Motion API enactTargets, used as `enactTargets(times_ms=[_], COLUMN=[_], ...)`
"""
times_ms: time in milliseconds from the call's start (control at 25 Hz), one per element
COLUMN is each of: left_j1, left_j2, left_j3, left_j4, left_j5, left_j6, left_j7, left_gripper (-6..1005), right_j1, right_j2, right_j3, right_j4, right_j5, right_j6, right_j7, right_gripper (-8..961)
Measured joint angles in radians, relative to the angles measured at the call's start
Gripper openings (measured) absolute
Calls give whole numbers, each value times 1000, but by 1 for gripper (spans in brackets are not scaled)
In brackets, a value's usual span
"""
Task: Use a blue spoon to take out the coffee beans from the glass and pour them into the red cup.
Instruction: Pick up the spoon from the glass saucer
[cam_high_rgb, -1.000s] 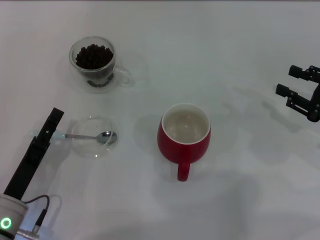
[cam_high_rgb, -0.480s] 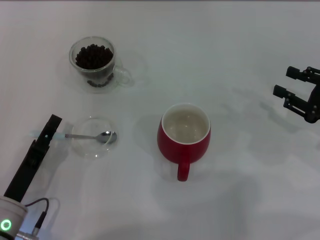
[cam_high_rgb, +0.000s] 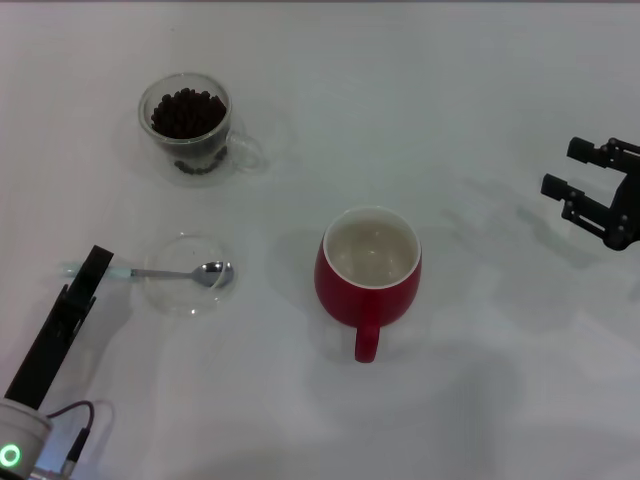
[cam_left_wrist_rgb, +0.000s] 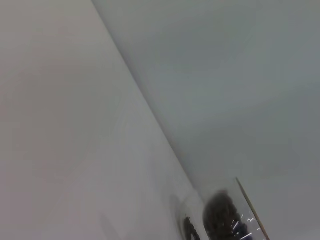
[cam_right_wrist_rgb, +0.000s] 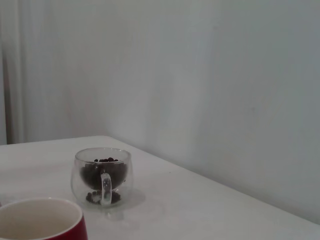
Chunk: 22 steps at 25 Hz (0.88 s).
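The glass holding dark coffee beans stands at the far left; it also shows in the left wrist view and the right wrist view. The blue spoon lies across a flat clear saucer, its bowl on the saucer and its pale handle pointing left. The red cup stands in the middle, its inside bare, handle toward me; its rim shows low in the right wrist view. My left gripper hangs just at the spoon's handle end. My right gripper hovers open at the far right, holding nothing.
A white tabletop carries everything. The left arm's black bar runs from the lower left corner up to the spoon handle. A pale wall stands behind the table in both wrist views.
The left gripper has drawn back toward me along the left side, its tip now level with the spoon handle. The right gripper drifted slightly left. The spoon has not moved.
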Motion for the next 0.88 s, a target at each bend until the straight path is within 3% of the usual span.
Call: enactTargets(times_ms=[160, 400, 880], left_j1=[7, 2, -5], left_j2=[0, 7, 18], left_j3=[0, 0, 0], left_j4=[0, -4, -71], left_j5=[-6, 1, 19], left_j6=[2, 21, 172], left_j7=[6, 34, 51], left_gripper=[179, 127, 125], right_j1=[0, 0, -4], right_j2=[4, 7, 21], right_j3=[-2, -4, -3], right_j4=[0, 0, -8], right_j5=[0, -1, -2], right_j6=[3, 3, -8], right_j7=[0, 0, 0], right_gripper=[544, 544, 543])
